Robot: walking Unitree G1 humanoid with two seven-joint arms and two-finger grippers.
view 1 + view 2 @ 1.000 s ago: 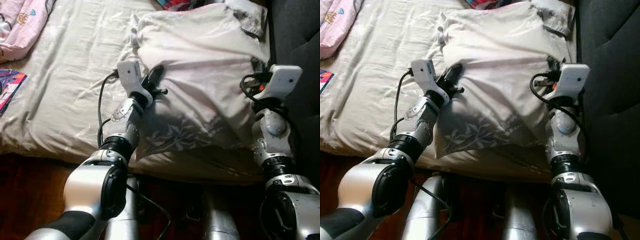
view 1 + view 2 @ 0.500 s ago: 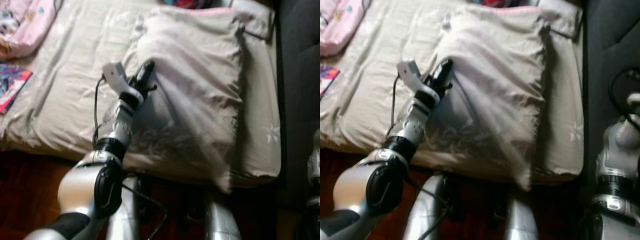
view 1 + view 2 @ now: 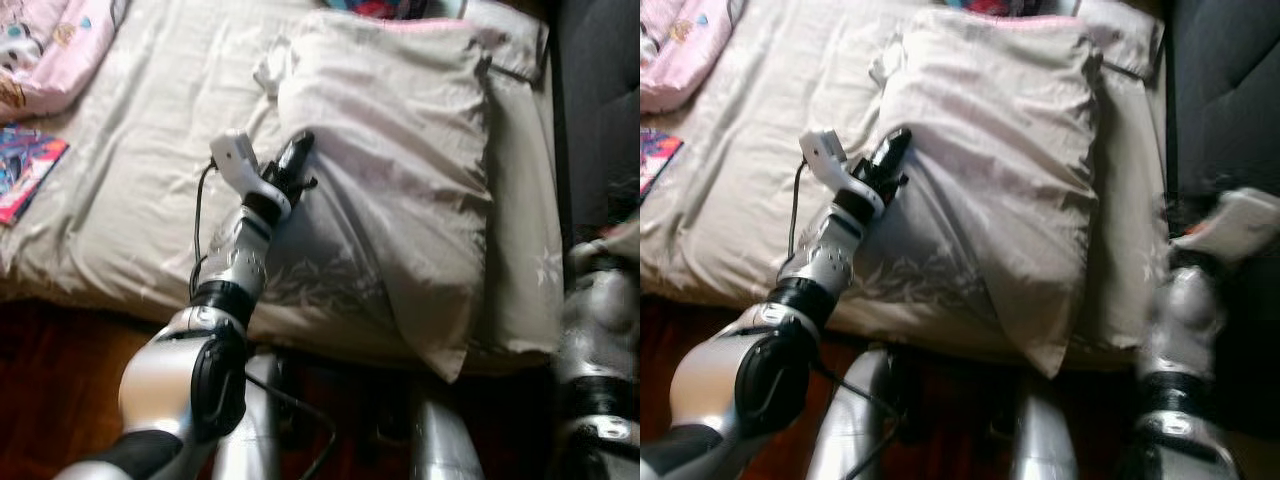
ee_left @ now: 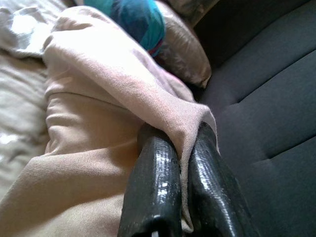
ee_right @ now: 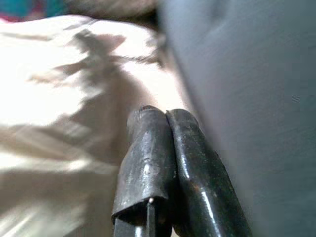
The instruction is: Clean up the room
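Note:
A large cream pillow (image 3: 400, 150) lies on the bed, its near corner hanging over the front edge. My left gripper (image 3: 298, 146) is at the pillow's left edge and is shut on a fold of the pillowcase; in the left wrist view the cloth is pinched in the gripper (image 4: 182, 136). My right arm (image 3: 1200, 290) is blurred, at the bed's right edge beside the dark panel. In the right wrist view the right gripper (image 5: 160, 116) is shut with nothing in it, above the cream sheet.
A cream sheet (image 3: 130, 170) covers the bed. A pink blanket (image 3: 40, 50) and a colourful book (image 3: 25, 170) lie at the left. A dark upholstered panel (image 3: 600, 90) borders the right. A teal bundle (image 4: 140, 17) sits beyond the pillow. Dark red floor (image 3: 50, 380) lies in front.
My right gripper let go of the pillow's right side and drew off to the right, then came back into view. The pillow has settled flatter. The left gripper keeps its hold.

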